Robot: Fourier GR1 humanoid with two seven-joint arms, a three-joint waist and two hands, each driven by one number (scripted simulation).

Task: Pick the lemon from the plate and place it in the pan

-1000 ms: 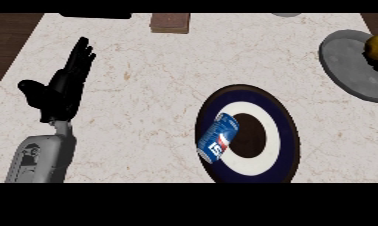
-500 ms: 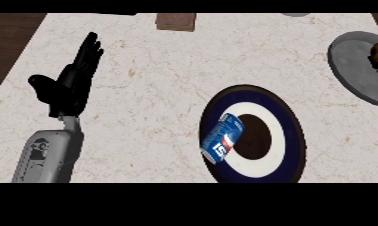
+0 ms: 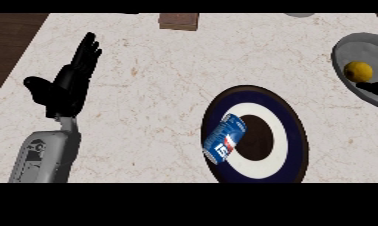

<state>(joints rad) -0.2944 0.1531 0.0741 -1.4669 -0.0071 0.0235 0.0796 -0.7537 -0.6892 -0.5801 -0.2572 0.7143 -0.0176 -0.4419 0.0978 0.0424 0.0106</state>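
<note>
Left hand open at the left, lemon at the far right

Left hand [image 3: 66, 82] rests over the surface [image 3: 162, 85] near its left edge, fingers straight and pointing up the view, thumb spread, holding nothing. A wide bare stretch of surface lies between it and the plate [image 3: 289, 116], which sits low and right of centre, its lower rim cut by the view's edge. A can [image 3: 224, 139] lies tilted on the plate's left side. The lemon [image 3: 358, 70] sits in a grey dish [image 3: 345, 50] cut off by the right edge, well apart from the hand. A brown block [image 3: 179, 20] lies at the top edge.
</note>
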